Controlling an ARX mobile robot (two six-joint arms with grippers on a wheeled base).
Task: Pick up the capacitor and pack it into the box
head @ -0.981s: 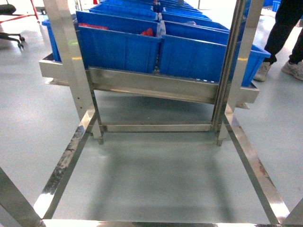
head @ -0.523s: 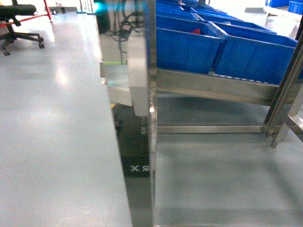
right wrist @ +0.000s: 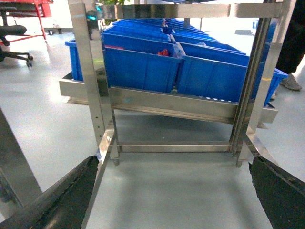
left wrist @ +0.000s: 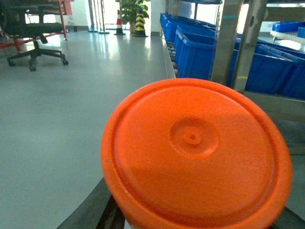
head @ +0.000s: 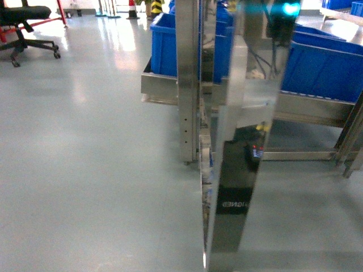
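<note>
Swinging further to the left since a moment ago, the head camera now has a polished steel upright (head: 235, 170) of the rack filling the middle of its view, where earlier it looked squarely through the frame at the bins. Blue bins (head: 320, 65) sit on the rack's slanted shelf behind the post, and open grey floor (head: 85, 170) stretches away to the left, with a black office chair (head: 25, 25) far back in the corner. Neither arm shows in this view.

From the left wrist, a large round orange lid or cap (left wrist: 195, 152) fills most of the frame, sitting right at the left hand. Dark finger parts peek out just below its rim, and I cannot tell how far that hand is open, but it is most likely gripping the orange piece. Beyond it stand more blue bins (left wrist: 200, 55) in a row and a striped traffic cone (left wrist: 140, 24) at the far end of the aisle.

From the right wrist, the right hand (right wrist: 174, 191) is spread wide with nothing between its two dark fingers (right wrist: 62, 195), pointing at the steel rack (right wrist: 167, 102) and its blue bins (right wrist: 143, 64). Something red (right wrist: 163, 52) lies inside one bin; whether it is a capacitor is too small to tell. No packing box is identifiable.
</note>
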